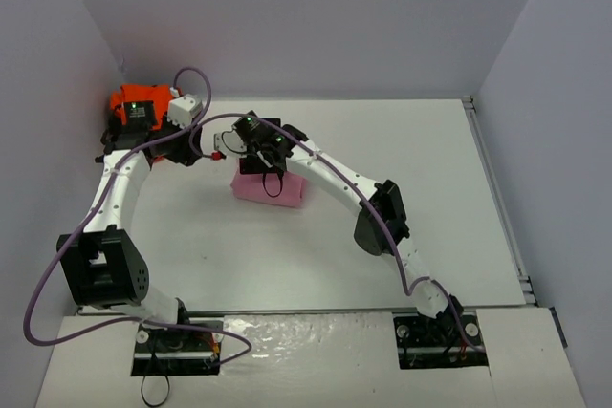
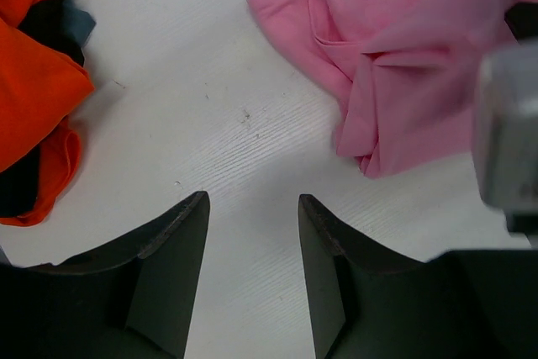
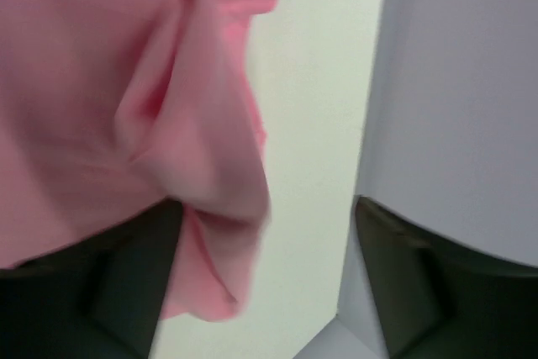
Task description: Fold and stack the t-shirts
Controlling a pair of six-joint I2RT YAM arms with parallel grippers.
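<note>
The light pink t-shirt (image 1: pixel 269 187) lies as a folded bundle at the middle of the table; it also shows in the left wrist view (image 2: pixel 403 65) and the right wrist view (image 3: pixel 126 98). The orange t-shirt (image 1: pixel 129 102) is bunched at the far left, with the dark shirt (image 2: pixel 52 21) tucked in it (image 2: pixel 34 81). My right gripper (image 1: pixel 266 161) hovers on the pink bundle's far edge, jaws open (image 3: pixel 267 208), with cloth draped against the left finger. My left gripper (image 1: pixel 194 152) is open and empty (image 2: pixel 252 199) over bare table between the two shirts.
Grey enclosure walls (image 1: pixel 316 16) surround the white table (image 1: pixel 421 140); the back wall shows close by in the right wrist view (image 3: pixel 462 81). The left arm's purple cable (image 1: pixel 57 265) loops beside its base. A blurred part of the right gripper (image 2: pixel 504 124) shows in the left wrist view.
</note>
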